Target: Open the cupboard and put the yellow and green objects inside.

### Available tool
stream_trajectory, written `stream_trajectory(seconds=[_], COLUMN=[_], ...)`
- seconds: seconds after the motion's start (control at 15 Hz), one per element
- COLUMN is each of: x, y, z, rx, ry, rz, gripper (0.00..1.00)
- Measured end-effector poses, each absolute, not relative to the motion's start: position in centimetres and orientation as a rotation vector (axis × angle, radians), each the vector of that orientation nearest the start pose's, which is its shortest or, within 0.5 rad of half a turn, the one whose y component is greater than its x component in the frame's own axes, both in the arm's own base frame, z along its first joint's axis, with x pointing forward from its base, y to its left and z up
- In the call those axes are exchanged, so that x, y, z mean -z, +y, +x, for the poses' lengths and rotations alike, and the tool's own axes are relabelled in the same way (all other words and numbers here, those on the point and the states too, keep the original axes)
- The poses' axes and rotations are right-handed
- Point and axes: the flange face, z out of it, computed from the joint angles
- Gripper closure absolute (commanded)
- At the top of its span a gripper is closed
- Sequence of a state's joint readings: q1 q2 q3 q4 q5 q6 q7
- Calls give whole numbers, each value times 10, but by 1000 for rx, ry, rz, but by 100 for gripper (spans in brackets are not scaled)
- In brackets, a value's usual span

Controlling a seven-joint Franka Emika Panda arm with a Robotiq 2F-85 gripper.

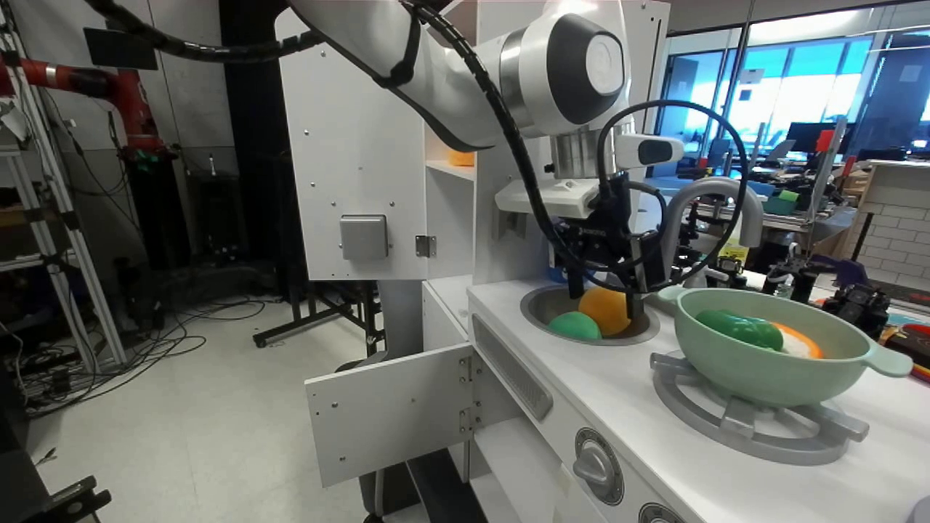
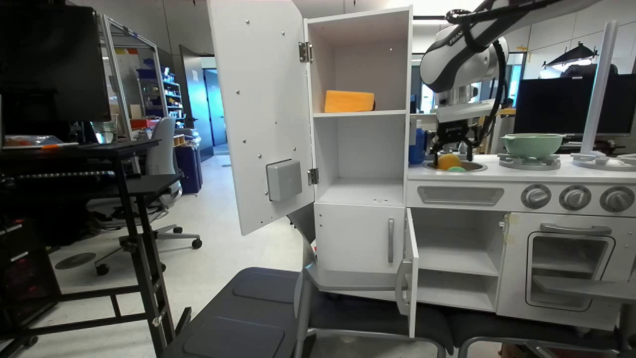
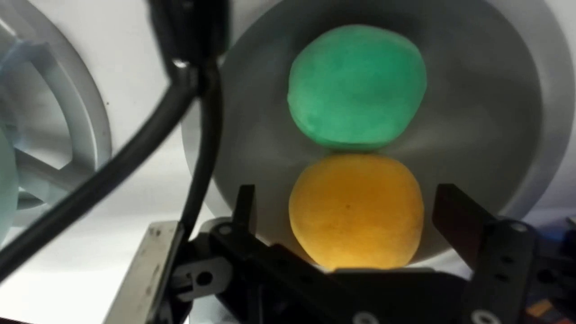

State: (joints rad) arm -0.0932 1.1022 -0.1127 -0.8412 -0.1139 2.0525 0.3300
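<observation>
Tool (image 3: 345, 201) low at the sink (image 3: 490, 112), fingers (image 3: 243, 209) spread apart, one on each side of the yellow-orange toy fruit (image 3: 357, 211). Grey basin shows between the fruit and each finger in the wrist view.

Fruit: in the basin, nearly round, small dark dot facing up. The tool's body covers its near edge, so long axis cannot be told.

Green toy piece (image 3: 357, 87): same basin, off to the counter-front side of the finger gap, just beside the fruit; whether touching, cannot tell. Domed side up, outline a little broader parallel to the finger-to-finger line.

Cupboard (image 2: 370, 149): well to one side of the tool, past its own side wall. Upright, long axis vertical, mouth facing the front. Door (image 2: 268, 119) swung wide on the side away from the tool; square grey handle (image 2: 284, 180) on the visible face. Orange block (image 2: 349, 102) lies lengthwise on the shelf.

Edges: sink rim around the finger area; faucet (image 1: 753, 226) near; blue bottle (image 2: 417, 144) between tool and cupboard; burner (image 3: 85, 135) with light green bowl (image 1: 777, 378) on the opposite side. Lower door (image 1: 396, 410) juts beyond the counter (image 1: 617, 385) edge, below tool height. Open room above the counter's front strip.
</observation>
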Motion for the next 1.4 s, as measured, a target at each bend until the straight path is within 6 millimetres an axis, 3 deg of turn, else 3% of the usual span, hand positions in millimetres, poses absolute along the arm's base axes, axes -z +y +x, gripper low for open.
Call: stream_trajectory(seconds=[0.13,0.33,0.8,0.87,1.13,1.4], x=[-245,-247,-249,-249,-257,-295], y=[-131,-131,-130,-130,-130,-132], z=[796,798,799,799,800,800], rx=[205,216,225,221,227,297], ry=[698,701,720,721,723,741], rz=[-3256,-3255,-3250,-3250,-3249,-3244], gripper=[29,54,99,95,96,95])
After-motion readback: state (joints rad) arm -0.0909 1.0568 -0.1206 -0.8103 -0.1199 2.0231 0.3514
